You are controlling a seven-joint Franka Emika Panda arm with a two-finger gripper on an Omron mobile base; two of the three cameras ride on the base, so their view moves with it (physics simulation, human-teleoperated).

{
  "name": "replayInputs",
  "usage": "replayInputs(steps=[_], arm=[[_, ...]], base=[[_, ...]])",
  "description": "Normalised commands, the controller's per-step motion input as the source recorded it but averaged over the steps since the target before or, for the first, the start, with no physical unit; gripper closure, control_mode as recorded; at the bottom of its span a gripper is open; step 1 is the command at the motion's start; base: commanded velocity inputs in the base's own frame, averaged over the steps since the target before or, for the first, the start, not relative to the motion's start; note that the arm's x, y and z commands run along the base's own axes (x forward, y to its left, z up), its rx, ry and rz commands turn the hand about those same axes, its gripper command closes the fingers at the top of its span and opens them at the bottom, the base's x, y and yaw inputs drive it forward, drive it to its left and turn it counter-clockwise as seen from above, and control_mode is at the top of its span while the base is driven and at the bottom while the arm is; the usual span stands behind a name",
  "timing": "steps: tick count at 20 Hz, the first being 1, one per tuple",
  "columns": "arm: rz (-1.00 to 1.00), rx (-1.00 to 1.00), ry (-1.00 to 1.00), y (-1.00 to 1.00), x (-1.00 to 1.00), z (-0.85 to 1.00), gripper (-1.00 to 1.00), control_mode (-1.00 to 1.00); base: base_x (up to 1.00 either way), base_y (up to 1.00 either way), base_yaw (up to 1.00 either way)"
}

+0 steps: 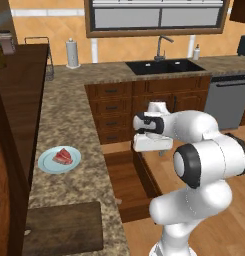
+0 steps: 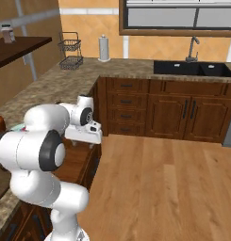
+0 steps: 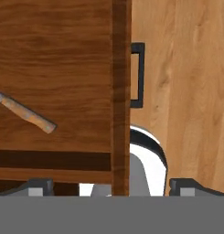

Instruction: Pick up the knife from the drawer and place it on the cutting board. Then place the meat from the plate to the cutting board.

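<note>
The drawer (image 1: pixel 125 180) stands pulled out below the counter. My gripper (image 1: pixel 153 151) hangs above its right front corner, pointing down, open and holding nothing. In the hand view the knife (image 3: pixel 27 113) lies on the reddish drawer bottom (image 3: pixel 63 59) at the left, its brown handle angled toward the middle and its blade cut off by the edge. My gripper (image 3: pixel 114 187) straddles the drawer's front wall (image 3: pixel 121 91), well to the right of the knife. The meat (image 1: pixel 63 156) rests on the pale blue plate (image 1: pixel 48 165) on the counter. Nearer me lies the dark cutting board (image 1: pixel 64 227).
A black sink (image 1: pixel 164 66) with a faucet is set in the back counter, with a paper towel roll (image 1: pixel 72 53) and a wire basket (image 2: pixel 70 54) nearby. Stacked drawers (image 1: pixel 111 114) and a dishwasher (image 1: pixel 229 100) line the back. Wood floor (image 2: pixel 159 188) lies to the right.
</note>
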Motion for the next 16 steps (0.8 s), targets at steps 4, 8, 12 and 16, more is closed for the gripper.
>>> replayInputs(steps=[4, 8, 12, 16], arm=[[0.08, 0.00, 0.10, 0.00, 0.18, -1.00, -1.00, -1.00], [0.02, -0.04, -0.10, -0.01, 0.25, -0.65, -1.00, -1.00], [0.00, -0.04, 0.06, 0.02, 0.11, -0.48, -1.00, -1.00], [0.00, -0.01, 0.00, 0.01, 0.07, -0.42, -1.00, -1.00]], base=[[0.00, 0.00, 0.00], [0.00, 0.00, 0.00], [0.00, 0.00, 0.00], [0.00, 0.00, 0.00]])
